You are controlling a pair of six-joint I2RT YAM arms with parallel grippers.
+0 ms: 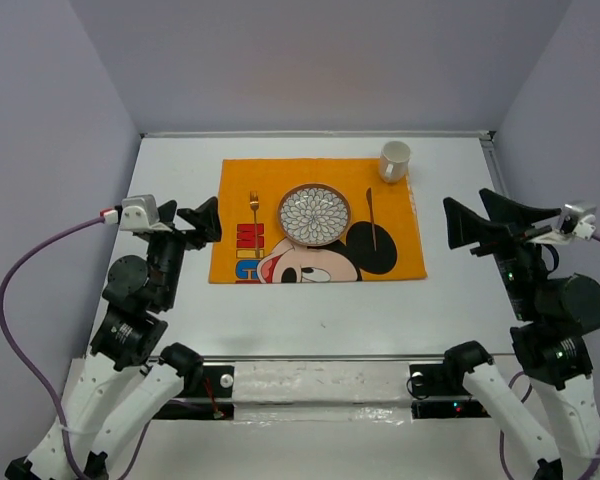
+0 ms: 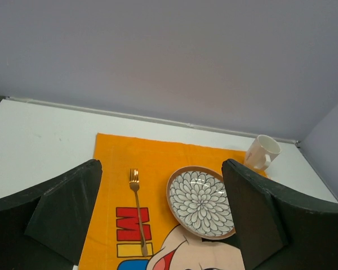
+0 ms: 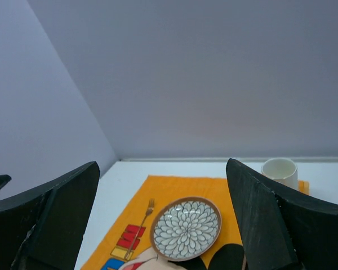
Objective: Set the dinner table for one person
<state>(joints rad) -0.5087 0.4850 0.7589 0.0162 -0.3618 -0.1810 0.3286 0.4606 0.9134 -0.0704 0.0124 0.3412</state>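
The white dinner table (image 1: pixel 310 320) carries an orange Mickey Mouse mat (image 1: pixel 235 200). At the mat's centre sits a round flower-patterned plate (image 1: pixel 314 215) with a brown rim. A gold fork (image 1: pixel 254 212) lies left of it, and a slim dark utensil (image 1: pixel 372 218) lies right of it. A white mug (image 1: pixel 394 160) stands at the mat's far right corner. My left gripper (image 1: pixel 206 222) hovers open just left of the mat. My right gripper (image 1: pixel 468 215) hovers open to the right of the mat. Both wrist views show wide empty jaws framing the plate (image 2: pixel 201 202) (image 3: pixel 186 228).
Grey walls enclose the table on three sides. A raised rail (image 1: pixel 310 133) runs along the far edge. Both arm bases sit at the near edge behind a taped strip (image 1: pixel 320 380). A purple cable (image 1: pixel 25 270) loops off the left arm.
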